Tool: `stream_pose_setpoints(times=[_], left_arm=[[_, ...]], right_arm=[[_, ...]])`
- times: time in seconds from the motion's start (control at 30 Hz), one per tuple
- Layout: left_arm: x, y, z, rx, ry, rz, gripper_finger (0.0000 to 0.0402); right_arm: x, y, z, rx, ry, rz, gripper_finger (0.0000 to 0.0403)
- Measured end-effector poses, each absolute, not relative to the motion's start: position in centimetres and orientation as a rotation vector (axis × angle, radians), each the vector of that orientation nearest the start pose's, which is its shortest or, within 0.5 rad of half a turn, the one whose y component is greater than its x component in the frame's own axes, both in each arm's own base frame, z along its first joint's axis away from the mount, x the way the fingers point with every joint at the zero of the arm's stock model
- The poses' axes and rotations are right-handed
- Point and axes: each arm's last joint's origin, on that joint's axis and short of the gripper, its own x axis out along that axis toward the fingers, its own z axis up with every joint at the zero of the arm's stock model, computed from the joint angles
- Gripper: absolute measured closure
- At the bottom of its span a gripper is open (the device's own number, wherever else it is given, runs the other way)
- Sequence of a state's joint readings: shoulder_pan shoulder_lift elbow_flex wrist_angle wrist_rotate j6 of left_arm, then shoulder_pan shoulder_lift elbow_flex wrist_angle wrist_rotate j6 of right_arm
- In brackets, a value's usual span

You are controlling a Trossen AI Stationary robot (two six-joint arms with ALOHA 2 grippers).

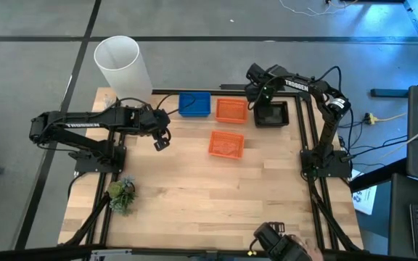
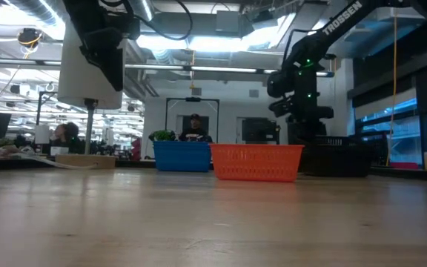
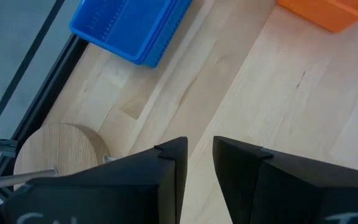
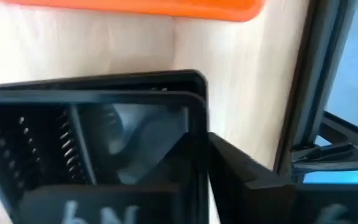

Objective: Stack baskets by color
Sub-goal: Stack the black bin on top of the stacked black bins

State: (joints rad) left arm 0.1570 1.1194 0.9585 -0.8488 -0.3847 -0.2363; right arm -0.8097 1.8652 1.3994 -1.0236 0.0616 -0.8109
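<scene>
The right gripper [image 1: 265,110] is seen in the upper right of the high view, lowered over the black baskets [image 1: 273,114], with one finger [image 4: 253,186] set against the outer wall of the stack's rim; whether the rim is gripped cannot be told. Just left of that stack an orange basket [image 1: 231,110] and a blue basket [image 1: 194,104] are lined up along the table's [image 1: 216,196] far edge, and a second orange basket [image 1: 226,143] is placed nearer the centre. The left gripper [image 1: 161,143] is held empty, fingers slightly parted, at centre left, below the white cylinder [image 1: 123,67].
</scene>
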Motion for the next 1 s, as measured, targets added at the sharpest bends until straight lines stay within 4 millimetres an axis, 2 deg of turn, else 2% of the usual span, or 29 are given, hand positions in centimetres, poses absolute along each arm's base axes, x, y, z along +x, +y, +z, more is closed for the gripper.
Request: stream_pose_setpoints(times=[0.23, 0.37, 0.53, 0.8, 1.0], left_arm=[[20.2, 4.3, 28.1, -0.095, 0.949, 0.610, 0.0333], [20.2, 4.3, 28.1, -0.095, 0.950, 0.610, 0.0333], [20.2, 4.3, 28.1, -0.095, 0.950, 0.610, 0.0333], [20.2, 4.3, 28.1, -0.095, 0.950, 0.610, 0.0333], [20.2, 4.3, 28.1, -0.094, 0.951, 0.611, 0.0333]], right_arm=[[24.1, -25.6, 20.4, -0.076, 1.546, -0.099, 0.0259], [24.1, -25.5, 20.3, -0.067, 1.549, -0.102, 0.0220], [24.1, -25.4, 20.3, -0.048, 1.555, -0.109, 0.0213], [23.8, -25.0, 20.5, -0.093, 1.601, 0.007, 0.0214], [24.5, -25.8, 23.0, -0.121, 1.570, -0.073, 0.0242]])
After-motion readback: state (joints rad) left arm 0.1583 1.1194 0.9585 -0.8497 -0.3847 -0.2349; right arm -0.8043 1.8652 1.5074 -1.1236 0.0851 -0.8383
